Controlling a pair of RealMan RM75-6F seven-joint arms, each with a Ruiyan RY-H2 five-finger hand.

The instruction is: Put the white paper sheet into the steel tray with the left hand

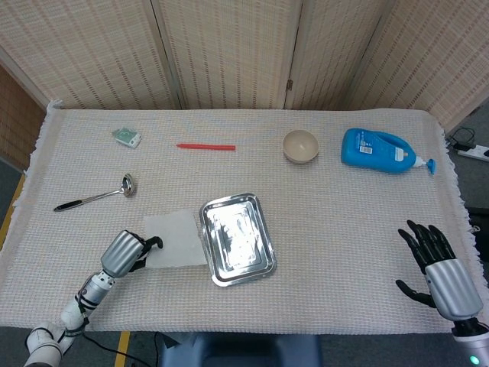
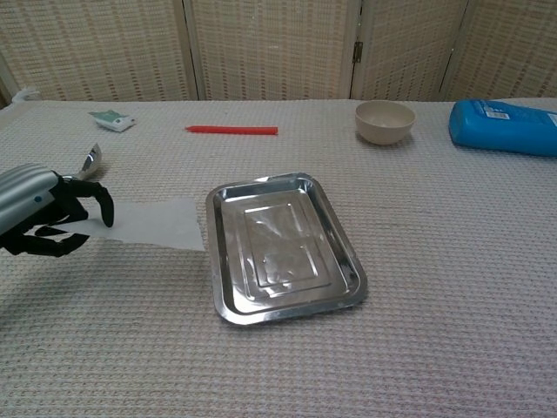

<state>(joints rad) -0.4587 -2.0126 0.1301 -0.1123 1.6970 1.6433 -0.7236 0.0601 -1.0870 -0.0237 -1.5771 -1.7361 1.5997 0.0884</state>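
The thin white paper sheet point(image 2: 148, 224) is pinched at its edge and lifted by the left hand point(image 2: 39, 222) beside the glossy rectangular steel tray point(image 2: 283, 246), while the right hand point(image 1: 439, 264) is held spread and empty.

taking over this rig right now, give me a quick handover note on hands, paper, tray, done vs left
Left hand grips the left edge of the white paper sheet and has that side lifted off the cloth.
Right hand is open, idle at the table's near right corner.
Steel tray is empty, mid-table; the sheet's right edge lies right beside the tray's left rim.
Done: sheet gripped and partly raised.
Left: carry it right over the rim, lay it in the tray, release.
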